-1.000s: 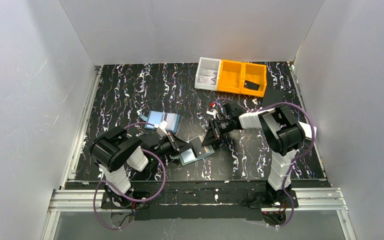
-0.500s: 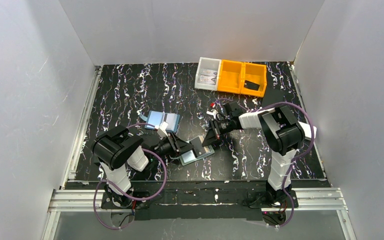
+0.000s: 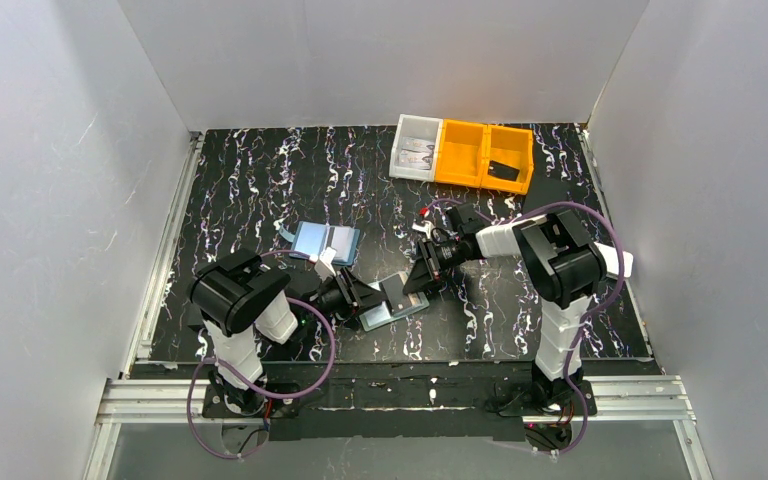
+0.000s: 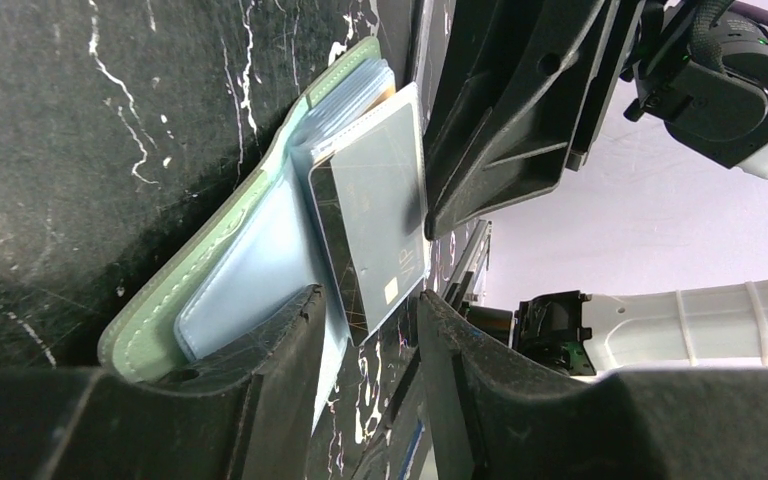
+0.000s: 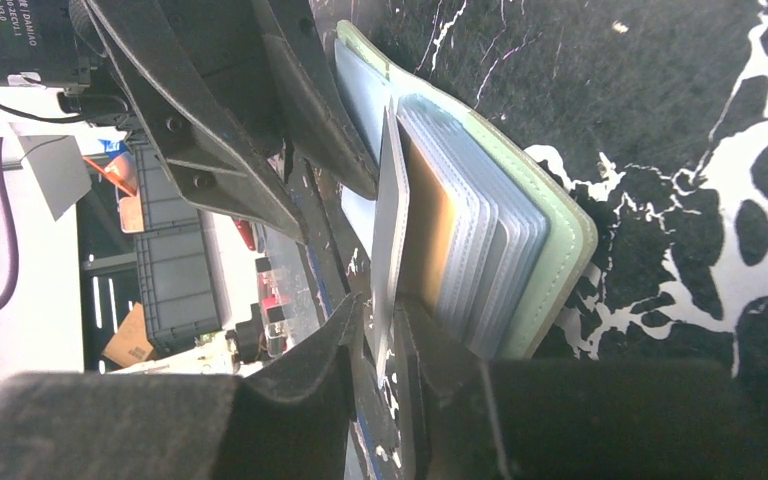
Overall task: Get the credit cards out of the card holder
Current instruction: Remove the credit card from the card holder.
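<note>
Since a second ago the left arm has swung a little toward the middle, bringing the left gripper (image 4: 368, 302) closer over the card holder (image 4: 210, 262), while the right arm has barely shifted.

The left gripper's two fingers stand narrowly apart. One rests at the holder's left inner panel, and the lower corner of one grey-blue card (image 4: 375, 200) lies in the gap between them; no clamp on anything shows. The right gripper (image 5: 378, 320) is closing on that same grey-blue card, seen edge-on from the right wrist, with a finger on each side. The card stands up out of the right panel's slots, partly drawn out.

One orange card (image 5: 428, 225) sits just behind it, still in its sleeve among the stacked clear sleeves. The single sage-green holder lies open on the marbled black table (image 3: 260, 170), near its front edge, between the two grippers.

One light-blue flat rectangle (image 3: 325, 240) lies just beyond the left gripper. At the far edge stand two orange bins (image 3: 460, 155) and one clear bin (image 3: 415, 148), side by side and touching.
</note>
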